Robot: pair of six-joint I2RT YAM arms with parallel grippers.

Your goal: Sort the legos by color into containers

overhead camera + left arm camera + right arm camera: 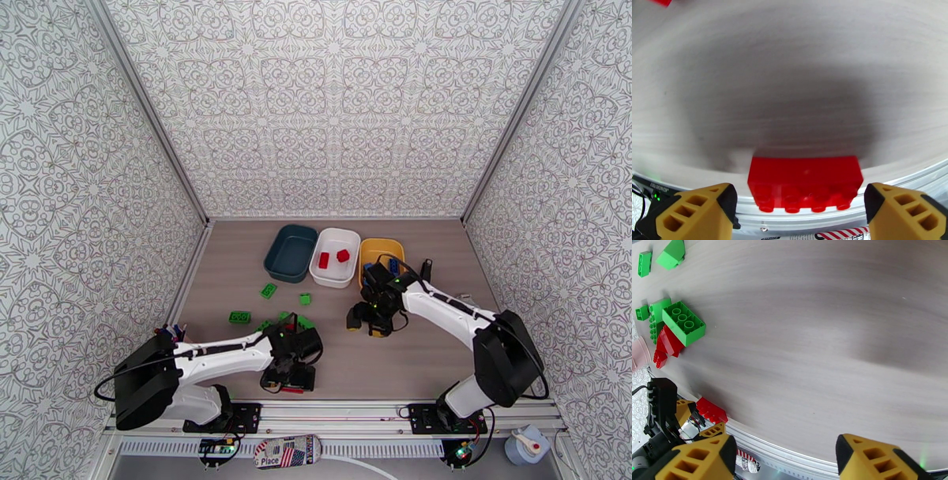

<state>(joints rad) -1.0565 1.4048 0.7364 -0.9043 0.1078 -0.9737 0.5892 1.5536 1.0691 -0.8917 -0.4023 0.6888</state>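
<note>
Left gripper (798,199): yellow fingers set wide, red brick (805,173) lying between them, gap on either side, not gripped. Brick sits at near edge of table (426,355). Left arm low, forearm reaching rightward, wrist bent down. Right gripper (785,451): fingers wide, nothing between them. Right arm folded leftward, wrist down, just in front of yellow tub (371,249). White tub (336,237) holds two red bricks (324,260); teal tub (291,251) beside it. Green bricks (268,290) loose, left of middle.
</note>
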